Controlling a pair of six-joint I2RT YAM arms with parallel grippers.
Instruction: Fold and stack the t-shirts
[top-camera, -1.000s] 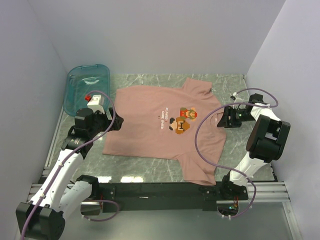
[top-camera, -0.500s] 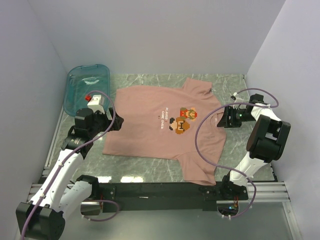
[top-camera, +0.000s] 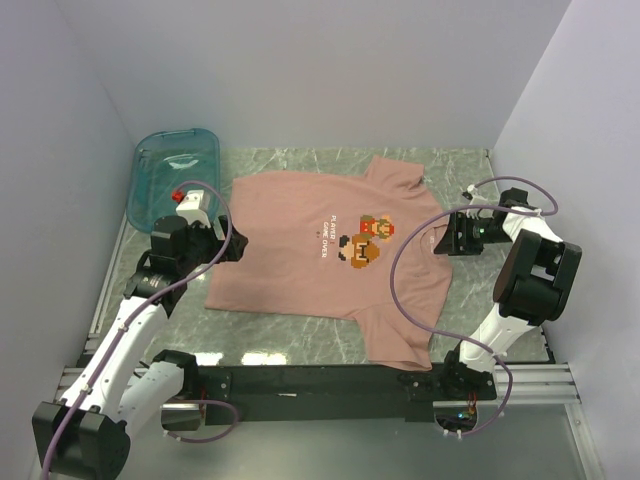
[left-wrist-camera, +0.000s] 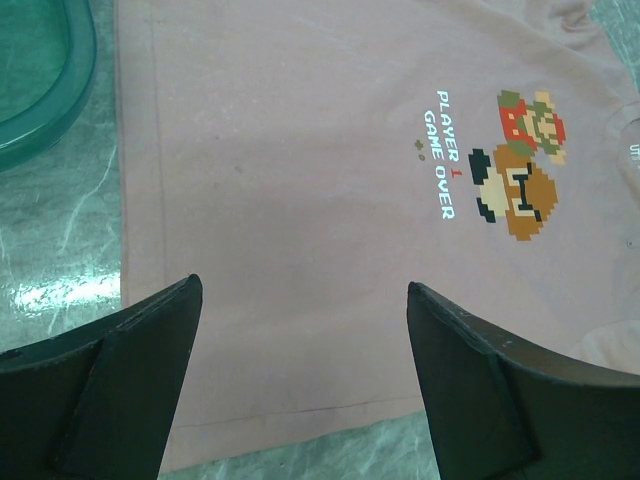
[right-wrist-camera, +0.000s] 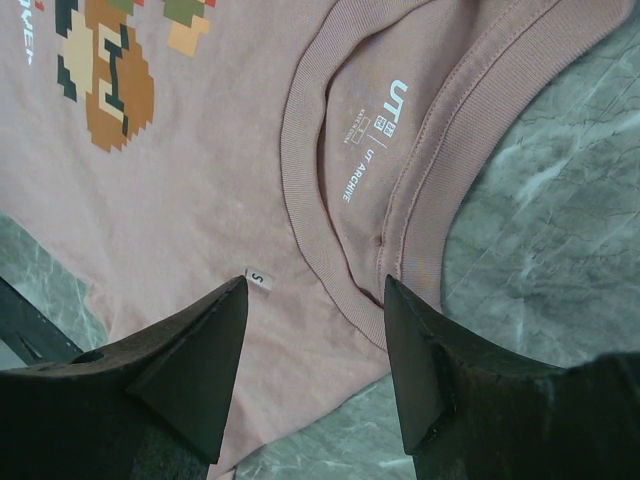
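A: Where is the t-shirt (top-camera: 320, 270)?

B: Flat on the worktop (top-camera: 470, 290), print (left-wrist-camera: 520, 180) up, stretched between the two sets of jaws. The left jaws are spread wide over a stitched edge, with a corner of the cloth close by one of them. The right jaws are spread astride the collar (right-wrist-camera: 400, 200). Neither pinches anything, and the left jaws are well above the cloth, the right ones low over it.

A: What might go wrong?

B: The collar worries me. Closing there, the right jaws could nip only the upper ring of ribbing, and the body would sag open on the lift. The left jaws sit right at the edge, so a short reach may close on nothing, or on one layer. Unequal grips would skew the fold. The purple cable (top-camera: 393, 262) hanging across the cloth inboard of the right jaws might also drag it.

A: And room to move?

B: There is bare worktop beyond the collar, outboard of the right jaws, though the side wall is near. Outboard and ahead of the left jaws sits the teal bin (top-camera: 170, 175), just beside the shirt's far corner, and a wide swing could knock it. Between the jaws it is all cloth.
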